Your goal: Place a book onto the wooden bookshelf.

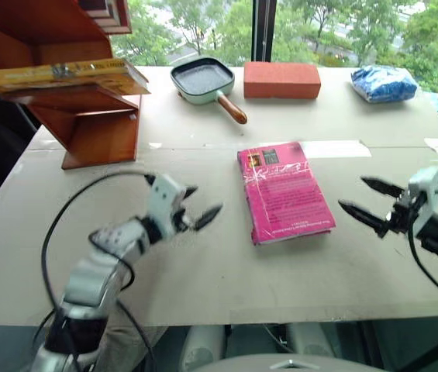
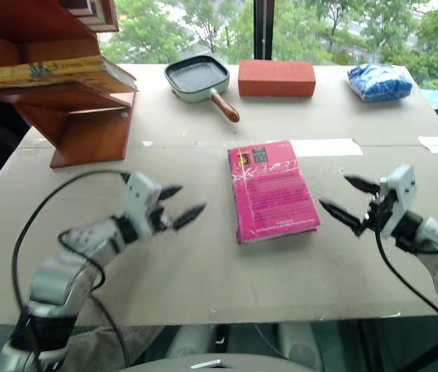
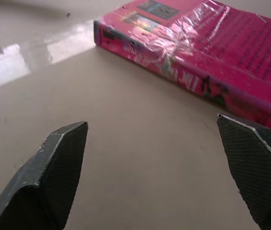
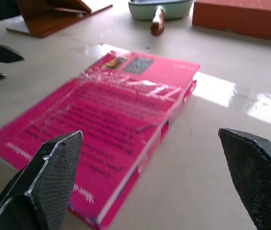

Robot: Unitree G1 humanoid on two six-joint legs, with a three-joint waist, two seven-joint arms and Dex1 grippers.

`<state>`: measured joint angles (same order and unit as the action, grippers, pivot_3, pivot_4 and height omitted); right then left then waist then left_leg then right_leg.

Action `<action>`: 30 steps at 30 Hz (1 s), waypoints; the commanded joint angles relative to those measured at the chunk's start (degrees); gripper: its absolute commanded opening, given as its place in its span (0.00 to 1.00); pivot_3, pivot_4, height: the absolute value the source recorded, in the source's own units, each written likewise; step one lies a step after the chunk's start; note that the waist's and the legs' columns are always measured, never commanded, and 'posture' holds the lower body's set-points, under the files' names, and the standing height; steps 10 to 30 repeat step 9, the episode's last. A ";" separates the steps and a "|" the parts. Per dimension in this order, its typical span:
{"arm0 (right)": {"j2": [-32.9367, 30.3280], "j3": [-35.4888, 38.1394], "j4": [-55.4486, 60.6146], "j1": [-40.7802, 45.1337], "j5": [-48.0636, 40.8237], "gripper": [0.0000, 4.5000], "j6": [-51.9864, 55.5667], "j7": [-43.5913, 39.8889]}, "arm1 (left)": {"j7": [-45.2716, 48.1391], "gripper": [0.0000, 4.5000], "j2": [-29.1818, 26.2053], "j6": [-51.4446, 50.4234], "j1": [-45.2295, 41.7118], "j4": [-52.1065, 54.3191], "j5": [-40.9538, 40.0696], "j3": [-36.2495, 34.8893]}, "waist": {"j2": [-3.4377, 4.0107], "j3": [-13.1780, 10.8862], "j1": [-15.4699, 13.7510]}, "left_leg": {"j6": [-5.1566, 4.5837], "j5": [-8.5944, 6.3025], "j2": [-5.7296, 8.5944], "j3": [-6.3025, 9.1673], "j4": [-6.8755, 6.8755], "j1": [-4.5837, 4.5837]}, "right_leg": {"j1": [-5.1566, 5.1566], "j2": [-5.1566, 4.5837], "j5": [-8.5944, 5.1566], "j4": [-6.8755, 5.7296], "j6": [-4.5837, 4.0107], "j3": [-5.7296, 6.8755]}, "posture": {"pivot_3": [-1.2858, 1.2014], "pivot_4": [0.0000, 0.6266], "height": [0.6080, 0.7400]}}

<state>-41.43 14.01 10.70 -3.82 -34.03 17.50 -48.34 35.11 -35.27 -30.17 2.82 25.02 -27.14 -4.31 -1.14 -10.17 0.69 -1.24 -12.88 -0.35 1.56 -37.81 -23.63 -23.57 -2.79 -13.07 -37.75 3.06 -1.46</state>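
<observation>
On the far left the book [image 1: 56, 76] lies flat on a slanted board of the bookshelf [image 1: 87, 124]. Nearer, the left gripper [image 1: 194, 204] hangs just above the table [image 1: 226, 279], fingers [image 3: 61, 158] spread wide, holding and touching nothing. The pink book [image 1: 283, 191] lies flat between the two grippers, apart from both. The right gripper [image 1: 367, 200] also has its fingers [image 4: 53, 172] wide apart, empty, pointed at the pink book.
</observation>
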 commanded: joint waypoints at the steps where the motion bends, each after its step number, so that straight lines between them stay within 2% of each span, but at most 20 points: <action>1: 0.87 1.16 -1.73 -1.63 2.61 1.00 -5.24 -2.63 | 1.52 0.98 -1.05 1.05 4.83 6.73 -1.88 -4.05 | 0.08 0.02 -0.19 | 0.00 0.00 0.00 -0.05 -0.01 -0.01 | 0.00 -0.04 -0.01 0.01 0.01 0.01 | 0.52 0.24 1.00; 9: 3.28 2.80 -3.39 -3.95 3.73 1.00 -9.55 -3.75 | -1.95 0.98 1.20 6.67 10.20 5.63 6.50 -0.96 | 0.15 0.08 -0.17 | -0.01 0.01 -0.01 -0.18 -0.11 0.01 | 0.01 -0.08 -0.09 0.01 0.17 -0.02 | 0.52 0.24 1.00; 30: 3.28 2.80 -3.39 -3.95 3.73 1.00 -9.55 -3.75 | -1.95 0.98 1.20 6.67 10.20 5.63 6.50 -0.96 | 0.15 0.08 -0.17 | -0.01 0.01 -0.01 -0.18 -0.11 0.01 | 0.01 -0.08 -0.09 0.01 0.17 -0.02 | 0.52 0.24 1.00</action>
